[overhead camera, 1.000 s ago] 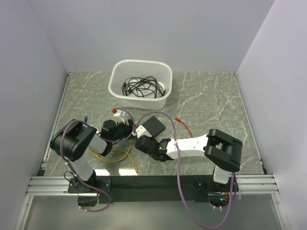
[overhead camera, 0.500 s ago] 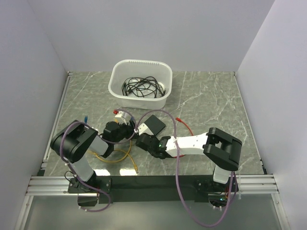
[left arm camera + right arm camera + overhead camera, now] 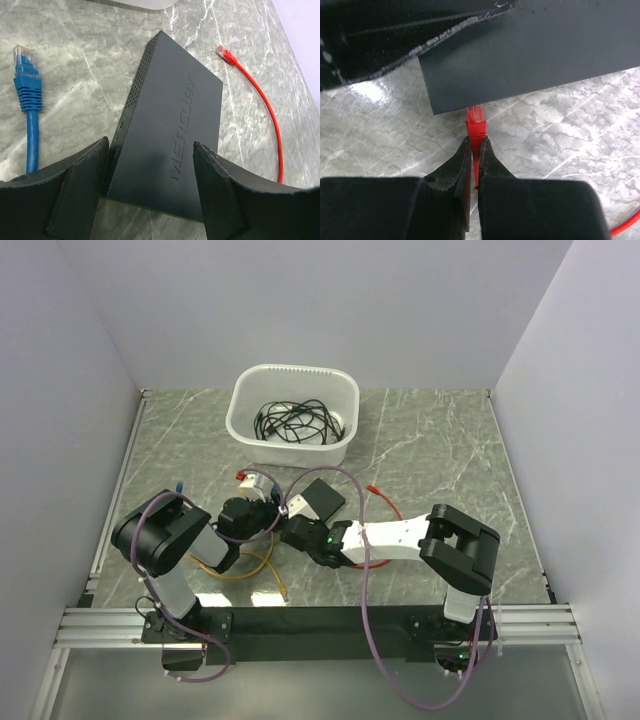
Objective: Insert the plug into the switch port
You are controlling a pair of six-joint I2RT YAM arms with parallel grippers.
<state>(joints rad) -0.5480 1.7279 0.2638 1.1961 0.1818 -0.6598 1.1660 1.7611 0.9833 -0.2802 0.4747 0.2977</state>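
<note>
The switch (image 3: 170, 125) is a flat black box lying on the marble table (image 3: 440, 440), near the middle in the top view (image 3: 325, 498). My left gripper (image 3: 150, 145) straddles its near end, jaws wide, a finger against each side. My right gripper (image 3: 475, 142) is shut on the red plug (image 3: 475, 127) just behind its clip. The plug's tip meets the switch's (image 3: 535, 55) near edge and is partly hidden beneath it. The ports themselves do not show. In the top view both grippers, left (image 3: 272, 508) and right (image 3: 300, 525), crowd the switch's left end.
A white tub (image 3: 293, 370) with coiled black cables stands behind the switch. The red cable (image 3: 260, 100) curves off to the right, its other plug (image 3: 226, 52) loose on the table. A blue cable (image 3: 27, 85) lies left of the switch, a yellow one (image 3: 245, 565) near the left arm.
The left gripper has hardly moved. The right wrist has crept up and left, closer to the switch's edge. The switch has barely moved.
</note>
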